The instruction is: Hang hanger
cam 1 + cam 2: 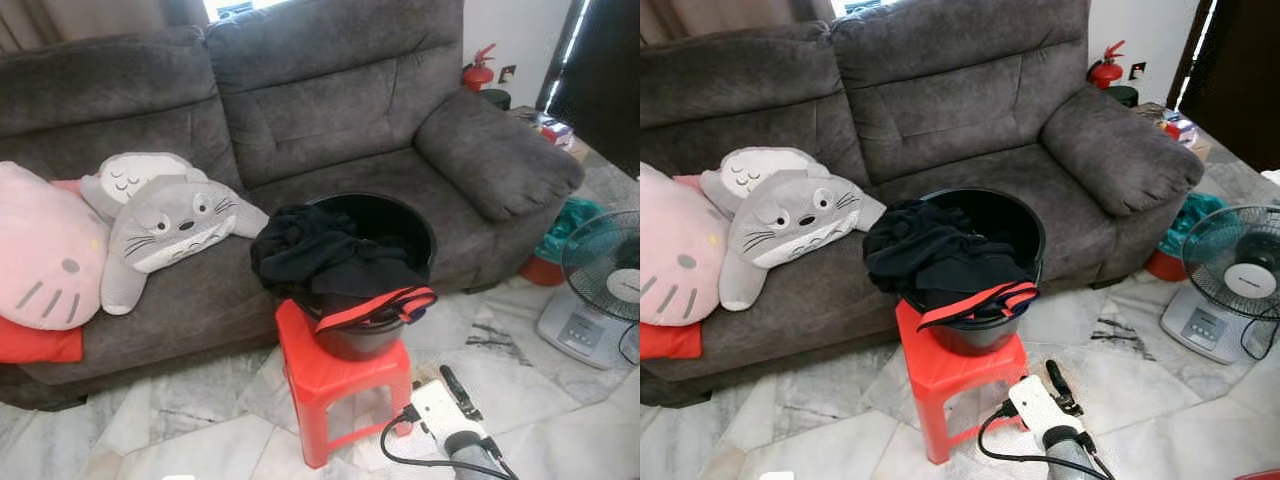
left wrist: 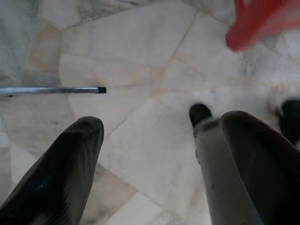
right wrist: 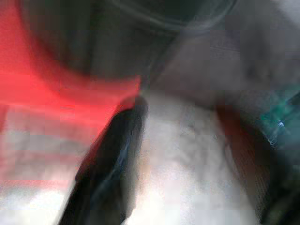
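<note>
— Two grippers, nearest first?
— left gripper (image 2: 150, 164) hangs over the marble floor (image 2: 140, 56), fingers spread wide, nothing between. Thin metal rod (image 2: 51, 90) with a black tip lies on the tiles near it. right gripper (image 1: 458, 390) is low, just beside the red stool (image 1: 330, 375), pointing toward it. Its wrist view is blurred, both fingers visible, spread apart. Black cable (image 1: 400, 455) loops by its wrist.
— Hanger?
— Cannot make one out. Black bucket (image 1: 400, 225) sits on the stool, black clothes (image 1: 320, 255) heaped in it and spilling over the rim, with a red-edged strap (image 1: 375, 305) across the front.
— Behind?
— Grey sofa (image 1: 330, 110), touching or just behind the stool. Grey plush (image 1: 170, 225) and pink plush (image 1: 40, 260) lie on its left seat. Standing fan (image 1: 605, 265) on the floor to the right, fire extinguisher (image 1: 478, 70) beyond the armrest.
</note>
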Tool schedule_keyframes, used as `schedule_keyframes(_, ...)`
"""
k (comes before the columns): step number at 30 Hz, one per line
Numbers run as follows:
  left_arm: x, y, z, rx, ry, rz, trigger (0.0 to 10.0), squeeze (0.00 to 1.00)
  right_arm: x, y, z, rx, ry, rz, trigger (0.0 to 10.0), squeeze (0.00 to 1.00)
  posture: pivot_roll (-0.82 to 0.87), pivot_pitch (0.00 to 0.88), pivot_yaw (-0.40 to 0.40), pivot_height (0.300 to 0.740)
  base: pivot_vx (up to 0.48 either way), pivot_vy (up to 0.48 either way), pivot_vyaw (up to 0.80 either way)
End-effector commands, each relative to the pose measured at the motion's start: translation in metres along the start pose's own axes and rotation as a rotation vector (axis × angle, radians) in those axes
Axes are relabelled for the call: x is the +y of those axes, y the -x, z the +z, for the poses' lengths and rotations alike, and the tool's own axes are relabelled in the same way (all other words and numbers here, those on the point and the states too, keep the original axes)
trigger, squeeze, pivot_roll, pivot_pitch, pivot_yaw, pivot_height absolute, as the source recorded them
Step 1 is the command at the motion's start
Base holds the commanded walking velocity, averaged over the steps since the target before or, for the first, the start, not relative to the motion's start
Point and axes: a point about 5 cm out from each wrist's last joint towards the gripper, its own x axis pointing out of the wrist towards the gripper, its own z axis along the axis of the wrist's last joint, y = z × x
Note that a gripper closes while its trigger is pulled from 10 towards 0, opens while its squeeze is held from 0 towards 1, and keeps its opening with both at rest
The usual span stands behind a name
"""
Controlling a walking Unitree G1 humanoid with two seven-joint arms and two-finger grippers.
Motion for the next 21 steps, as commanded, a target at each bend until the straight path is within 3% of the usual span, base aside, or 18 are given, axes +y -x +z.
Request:
schedule_keyframes(1,0.014,0.003,-0.011,0.036,-0.021,0.033,10.0,0.00,-0.052,0.014,0.059,-0.279,-0.022,-0.092,10.0,0.00,-0.31,0.000,0.140,0.740,0.000,0.000,0.00)
schedule_keyframes(12,0.015,0.003,-0.009,0.029,-0.025,0.032,10.0,0.00,-0.073,0.007,0.105,-0.398,-0.054,-0.168,10.0,0.00,-0.32,0.000,0.141,0.740,0.000,0.000,0.00)
schedule_keyframes(15,0.015,0.003,-0.009,0.028,-0.022,0.032,10.0,0.00,-0.081,0.008,0.122,-0.348,-0.074,-0.137,10.0,0.00,-0.32,0.000,0.136,0.740,0.000,0.000,0.00)
schedule_keyframes(20,0.015,0.003,-0.009,0.029,-0.022,0.032,10.0,0.00,-0.084,0.011,0.127,-0.323,-0.083,-0.125,10.0,0.00,-0.32,0.000,0.136,0.740,0.000,0.000,0.00)
schedule_keyframes(21,0.015,0.003,-0.009,0.033,-0.017,0.034,10.0,0.00,-0.084,-0.009,0.141,-0.344,0.010,-0.062,10.0,0.00,-0.32,0.000,0.134,0.740,0.000,0.000,0.00)
